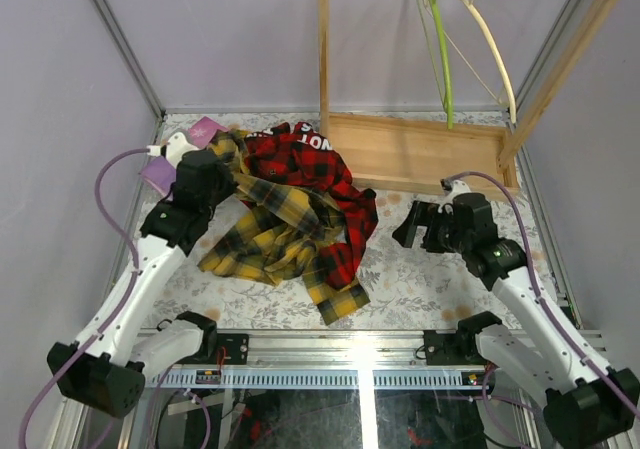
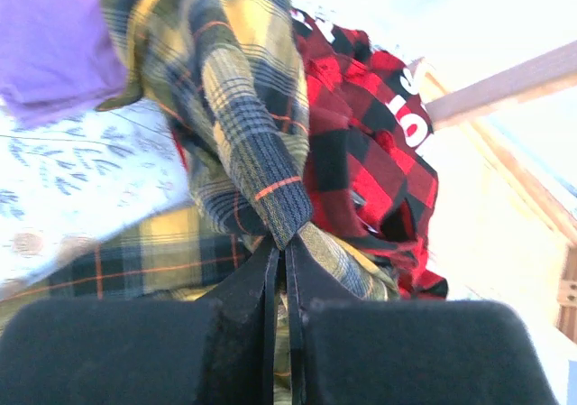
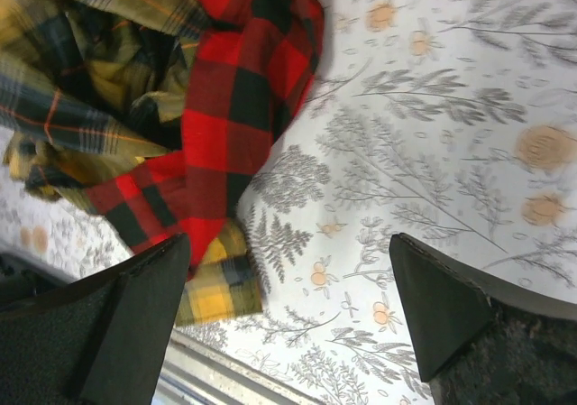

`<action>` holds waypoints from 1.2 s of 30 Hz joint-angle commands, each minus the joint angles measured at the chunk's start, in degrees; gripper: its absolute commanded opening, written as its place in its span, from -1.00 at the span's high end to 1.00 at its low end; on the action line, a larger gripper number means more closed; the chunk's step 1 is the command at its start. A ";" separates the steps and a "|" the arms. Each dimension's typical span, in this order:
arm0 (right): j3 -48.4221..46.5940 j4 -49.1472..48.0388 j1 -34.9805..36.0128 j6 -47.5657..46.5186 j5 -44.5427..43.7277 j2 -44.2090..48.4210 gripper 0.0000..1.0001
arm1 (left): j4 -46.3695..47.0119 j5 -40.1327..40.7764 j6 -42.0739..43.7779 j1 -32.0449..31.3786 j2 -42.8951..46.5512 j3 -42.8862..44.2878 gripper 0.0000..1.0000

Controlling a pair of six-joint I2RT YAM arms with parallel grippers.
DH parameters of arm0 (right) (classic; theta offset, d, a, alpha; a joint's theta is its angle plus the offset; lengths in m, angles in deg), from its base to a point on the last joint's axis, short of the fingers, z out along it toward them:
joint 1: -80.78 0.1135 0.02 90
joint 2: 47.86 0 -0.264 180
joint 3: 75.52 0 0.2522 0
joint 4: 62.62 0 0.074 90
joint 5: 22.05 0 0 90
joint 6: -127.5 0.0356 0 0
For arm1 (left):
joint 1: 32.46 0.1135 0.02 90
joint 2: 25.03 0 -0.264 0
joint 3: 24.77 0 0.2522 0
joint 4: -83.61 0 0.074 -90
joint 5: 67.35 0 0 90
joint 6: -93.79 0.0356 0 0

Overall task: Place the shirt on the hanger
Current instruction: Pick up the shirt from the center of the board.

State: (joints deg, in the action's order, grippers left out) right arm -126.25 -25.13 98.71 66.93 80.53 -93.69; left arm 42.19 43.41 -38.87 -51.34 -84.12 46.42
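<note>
The yellow-and-black plaid shirt (image 1: pixel 270 229) lies crumpled left of the table's middle, tangled with a red plaid garment. My left gripper (image 1: pixel 222 172) is at the shirt's upper left edge. In the left wrist view, this gripper (image 2: pixel 281 247) is shut on a raised fold of the shirt (image 2: pixel 243 107). The thin yellow-green hanger (image 1: pixel 440 49) hangs from the wooden rail at the back. My right gripper (image 1: pixel 408 224) hovers open to the right of the clothes. In the right wrist view, it (image 3: pixel 288 243) has only tablecloth between its fingers, and the shirt's hem (image 3: pixel 216 288) lies by the left finger.
The red-and-black plaid garment (image 1: pixel 305 159) with white lettering lies over and beside the shirt. A cream curved hanger (image 1: pixel 497 54) hangs next to the green one. The wooden rack's base (image 1: pixel 420 149) stands at the back right. A purple cloth (image 1: pixel 160 174) lies behind the left arm.
</note>
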 commanded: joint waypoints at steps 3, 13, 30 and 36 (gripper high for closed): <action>-9.01 -2.14 14.50 -1.40 -9.75 -9.45 -0.98 | -10.42 1.70 7.07 6.73 5.07 0.38 1.00; -26.53 -11.05 27.02 0.85 -12.67 -30.94 -0.97 | -18.47 7.05 9.76 9.85 13.97 -1.59 1.00; -78.96 0.02 32.11 -4.07 -12.56 -79.12 -1.00 | -16.37 6.45 12.42 9.76 17.38 -5.86 1.00; -92.28 12.73 32.16 -7.37 -22.05 -89.81 -0.82 | -16.06 6.13 12.42 9.83 17.49 -6.15 1.00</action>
State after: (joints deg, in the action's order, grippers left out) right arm -212.32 -22.64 130.56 63.20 65.93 -180.83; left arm 23.83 48.63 -27.46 -42.05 -67.13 40.59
